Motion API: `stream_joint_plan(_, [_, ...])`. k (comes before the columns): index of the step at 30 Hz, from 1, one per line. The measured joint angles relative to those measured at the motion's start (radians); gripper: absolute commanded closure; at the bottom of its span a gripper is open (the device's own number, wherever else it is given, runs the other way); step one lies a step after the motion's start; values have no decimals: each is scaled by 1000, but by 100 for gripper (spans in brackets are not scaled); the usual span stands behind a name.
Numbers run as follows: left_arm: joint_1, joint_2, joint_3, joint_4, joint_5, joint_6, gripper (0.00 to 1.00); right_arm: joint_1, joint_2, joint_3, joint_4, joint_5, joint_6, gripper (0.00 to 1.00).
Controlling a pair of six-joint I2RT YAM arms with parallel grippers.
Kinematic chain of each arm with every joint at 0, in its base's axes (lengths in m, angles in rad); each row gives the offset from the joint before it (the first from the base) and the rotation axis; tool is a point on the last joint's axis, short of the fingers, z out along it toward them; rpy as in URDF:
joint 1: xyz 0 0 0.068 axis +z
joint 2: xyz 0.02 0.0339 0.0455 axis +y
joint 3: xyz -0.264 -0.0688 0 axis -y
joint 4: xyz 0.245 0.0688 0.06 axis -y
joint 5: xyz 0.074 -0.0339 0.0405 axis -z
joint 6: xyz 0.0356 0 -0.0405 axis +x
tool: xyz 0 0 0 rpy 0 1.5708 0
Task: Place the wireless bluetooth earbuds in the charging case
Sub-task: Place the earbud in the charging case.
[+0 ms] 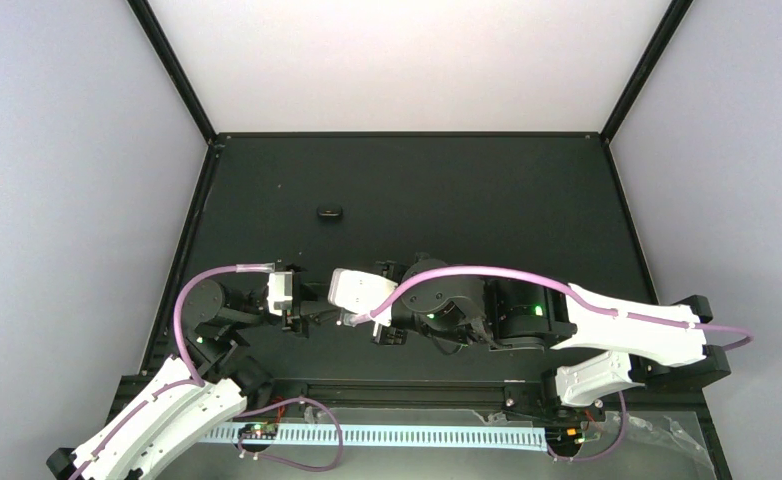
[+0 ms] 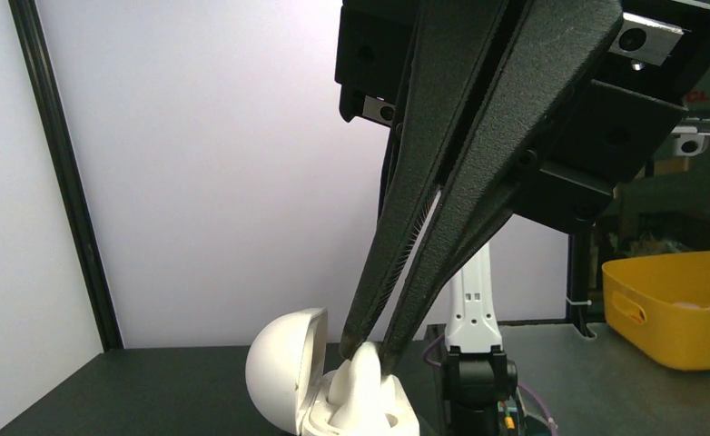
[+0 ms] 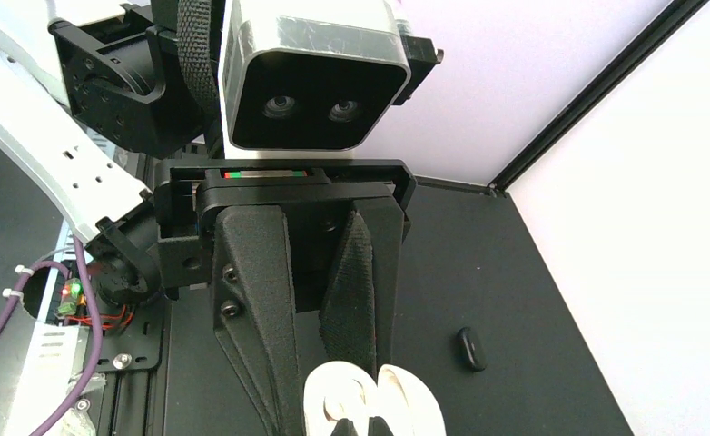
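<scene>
The charging case (image 2: 279, 372) is held up off the black table with its domed lid swung open to the left. A white earbud (image 2: 367, 391) stands up out of its base. My left gripper (image 2: 367, 361) is shut on the top of that earbud. A second, smaller white bud (image 2: 340, 383) shows just behind it. In the right wrist view the case (image 3: 415, 404) lies at the bottom edge. My right gripper (image 3: 359, 425) holds the case between its two tips. The left gripper's padded finger (image 3: 356, 291) comes down to the case from above.
A small black oval object (image 1: 329, 212) lies on the table behind the grippers and shows again in the right wrist view (image 3: 471, 348). A yellow bin (image 2: 678, 309) stands off the table's right side. A white upright arm link (image 2: 469, 300) rises beyond the case.
</scene>
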Motion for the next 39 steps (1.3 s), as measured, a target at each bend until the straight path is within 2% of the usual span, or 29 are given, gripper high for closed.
stream_joint_plan(3, [0, 0, 0, -1, 0, 0, 98, 0, 5, 7, -7, 0, 0, 99])
stream_joint_plan(10, [0, 0, 0, 1, -2, 0, 98, 0, 5, 13, -10, -4, 17, 76])
stream_joint_plan(18, [0, 0, 0, 2, -2, -1, 98, 0, -87, 14, 28, 10, 56, 64])
stream_joint_plan(23, [0, 0, 0, 10, -2, -13, 98, 0, -174, -13, 78, 78, 82, 46])
stream_joint_plan(28, [0, 0, 0, 29, -1, -24, 98, 0, -163, -24, 86, 99, 116, 32])
stream_joint_plan(33, [0, 0, -1, 37, 0, -27, 98, 0, -104, -40, 93, 98, 142, 27])
stream_joint_plan(39, [0, 0, -1, 39, 0, -31, 99, 0, -77, -40, 124, 100, 147, 26])
